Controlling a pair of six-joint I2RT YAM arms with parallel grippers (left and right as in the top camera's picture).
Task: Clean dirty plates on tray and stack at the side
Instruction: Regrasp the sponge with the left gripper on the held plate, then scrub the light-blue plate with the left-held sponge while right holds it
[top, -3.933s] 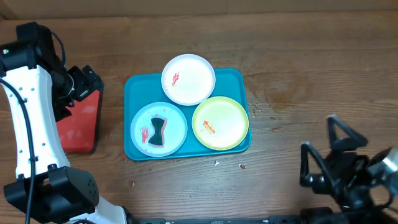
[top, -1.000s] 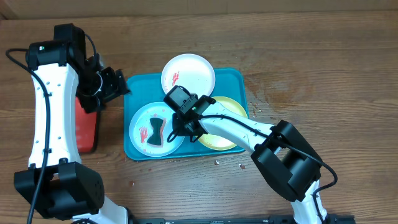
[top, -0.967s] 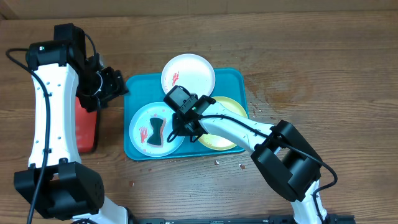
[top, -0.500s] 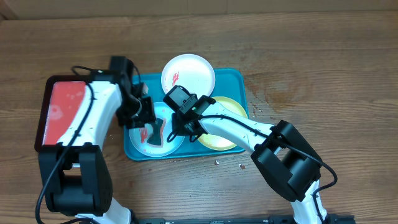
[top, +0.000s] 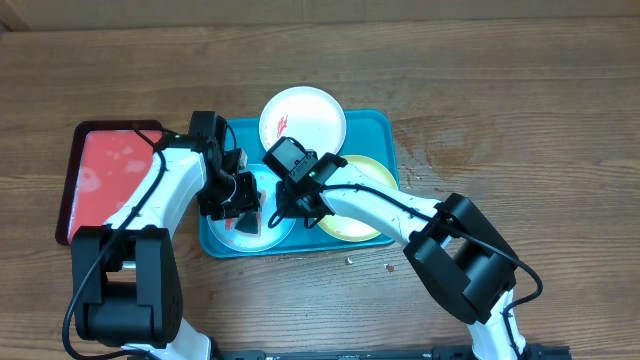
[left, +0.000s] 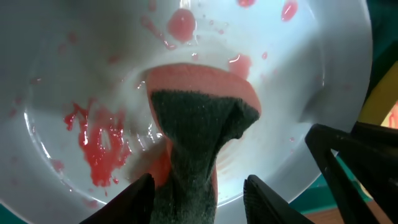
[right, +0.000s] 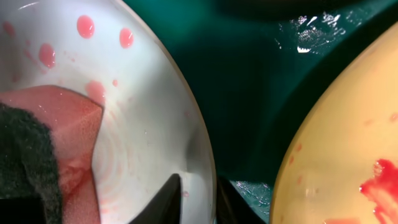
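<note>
Three smeared plates lie on the teal tray (top: 375, 125): white (top: 305, 125) at the back, pale blue (top: 262, 236) front left, yellow-green (top: 372, 177) front right. A dark-topped orange sponge (left: 199, 130) rests in the pale blue plate (left: 93, 81) among red smears. My left gripper (top: 238, 200) (left: 199, 186) hangs over it, open, its fingers on either side of the sponge with a gap at the right finger. My right gripper (top: 288, 205) (right: 198, 193) is slightly open around the pale blue plate's right rim (right: 202, 155), beside the yellow-green plate (right: 348, 143).
A red tray with a dark rim (top: 100, 180) lies left of the teal tray. Small crumbs (top: 350, 262) dot the wooden table in front of the tray. My right arm crosses over the yellow-green plate.
My left arm swung from beside the red tray to over the pale blue plate and lowered around the sponge, narrowing its jaws. The right gripper came in from the right and lowered to the rim.
</note>
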